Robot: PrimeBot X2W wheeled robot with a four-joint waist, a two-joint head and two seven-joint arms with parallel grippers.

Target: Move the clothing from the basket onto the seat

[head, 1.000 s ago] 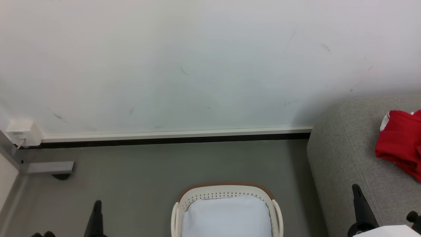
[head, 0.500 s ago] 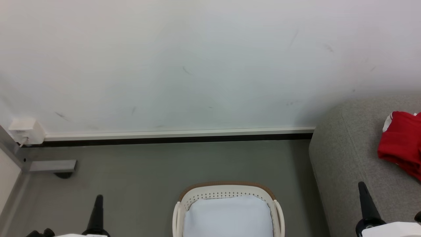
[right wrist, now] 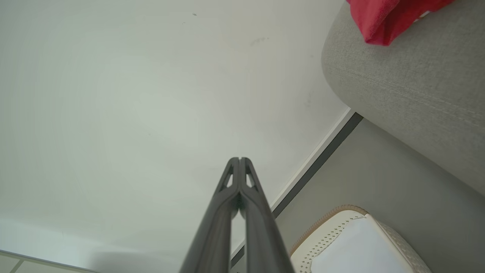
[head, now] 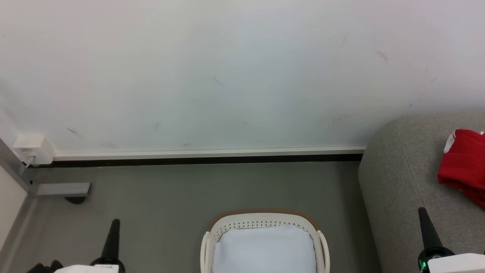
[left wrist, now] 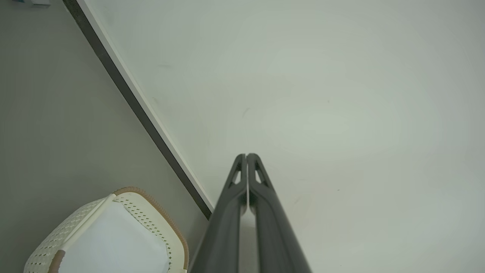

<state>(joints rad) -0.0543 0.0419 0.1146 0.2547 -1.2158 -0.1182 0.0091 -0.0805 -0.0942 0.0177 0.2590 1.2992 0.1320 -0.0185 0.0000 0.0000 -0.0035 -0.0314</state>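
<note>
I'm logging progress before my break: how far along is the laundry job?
Done: red clothing lies on the seat. The basket shows bare white liner, no red in the part in view. In hand: nothing; the left gripper and right gripper are shut and empty. Left: probably nothing, unless a garment hides in the basket's cut-off near end.

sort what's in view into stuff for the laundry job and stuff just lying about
For the job:
red clothing, lying on the grey seat
white basket, liner visible inside

Just there:
white wall box
grey metal bar by the floor
skirting board
</note>
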